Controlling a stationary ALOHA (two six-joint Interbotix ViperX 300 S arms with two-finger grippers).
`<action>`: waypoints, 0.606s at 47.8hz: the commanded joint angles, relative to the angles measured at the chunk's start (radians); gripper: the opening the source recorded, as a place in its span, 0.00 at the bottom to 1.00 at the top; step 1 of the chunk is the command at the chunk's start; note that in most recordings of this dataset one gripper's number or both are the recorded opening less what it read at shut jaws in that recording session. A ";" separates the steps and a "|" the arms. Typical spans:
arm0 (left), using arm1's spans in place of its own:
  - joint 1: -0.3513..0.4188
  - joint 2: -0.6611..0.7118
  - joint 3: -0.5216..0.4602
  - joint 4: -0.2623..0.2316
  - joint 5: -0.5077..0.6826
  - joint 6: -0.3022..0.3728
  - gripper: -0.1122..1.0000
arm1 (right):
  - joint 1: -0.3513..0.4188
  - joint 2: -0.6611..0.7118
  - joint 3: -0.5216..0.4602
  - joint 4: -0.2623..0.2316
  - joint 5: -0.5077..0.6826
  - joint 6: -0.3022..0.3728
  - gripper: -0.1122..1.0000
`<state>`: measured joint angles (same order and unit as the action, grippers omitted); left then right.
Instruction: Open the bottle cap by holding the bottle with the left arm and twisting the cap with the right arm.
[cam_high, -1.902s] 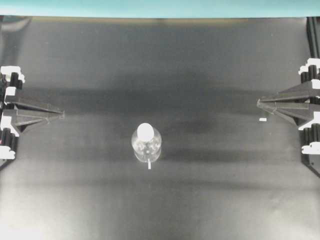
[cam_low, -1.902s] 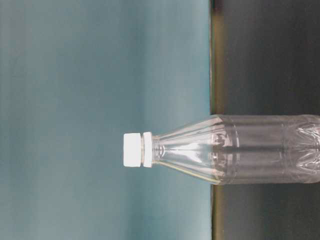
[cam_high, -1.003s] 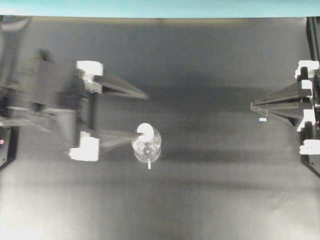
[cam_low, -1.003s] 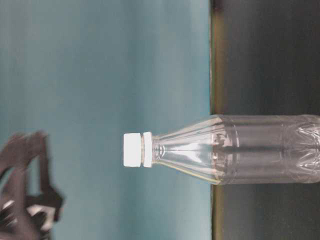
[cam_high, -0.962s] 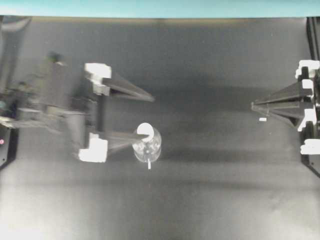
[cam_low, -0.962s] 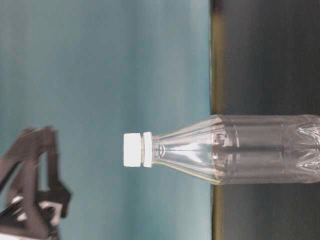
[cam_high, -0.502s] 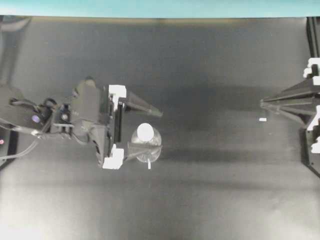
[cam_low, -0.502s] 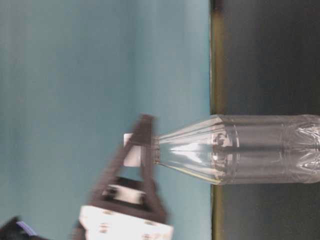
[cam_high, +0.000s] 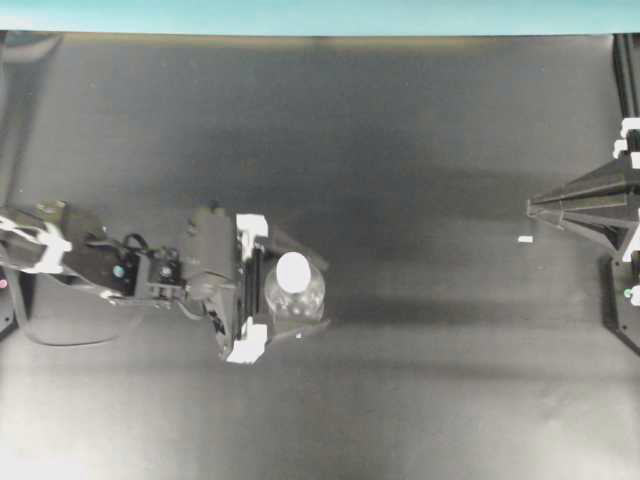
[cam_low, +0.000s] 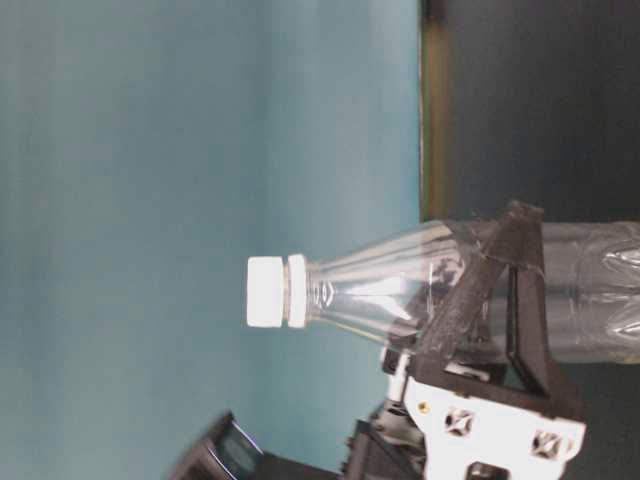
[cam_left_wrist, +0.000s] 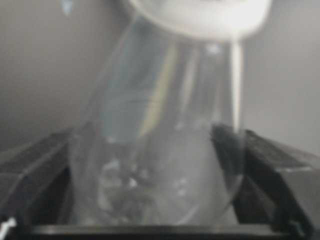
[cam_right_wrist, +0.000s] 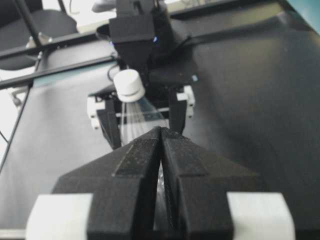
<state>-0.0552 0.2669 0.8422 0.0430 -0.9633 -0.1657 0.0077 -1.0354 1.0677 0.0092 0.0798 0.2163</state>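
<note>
The bottle (cam_high: 295, 291) stands between the left claw's (cam_high: 300, 287) fingers — right claw (cam_high: 540, 208) well apart.

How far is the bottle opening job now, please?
Early. Done: the left gripper has its open jaws around the bottle. In hand: closing them to hold it. Left: the bottle cap is on, and the right gripper, shut, sits far away.

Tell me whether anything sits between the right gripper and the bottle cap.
Nothing visible does. The right gripper waits shut at the table's right edge, with only bare black table between it and the bottle cap. The left gripper straddles the bottle below the cap.
</note>
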 joint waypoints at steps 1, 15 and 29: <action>0.003 0.015 -0.011 0.002 -0.006 -0.002 0.98 | -0.008 0.008 -0.025 0.003 0.005 0.020 0.09; 0.008 0.023 0.000 0.003 0.035 -0.003 0.98 | 0.005 0.026 -0.040 0.003 0.138 0.112 0.09; 0.008 0.044 0.005 0.002 0.057 -0.003 0.98 | 0.025 0.051 -0.078 0.003 0.218 0.129 0.09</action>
<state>-0.0445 0.3022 0.8483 0.0414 -0.9097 -0.1657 0.0276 -0.9971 1.0232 0.0107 0.2976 0.3344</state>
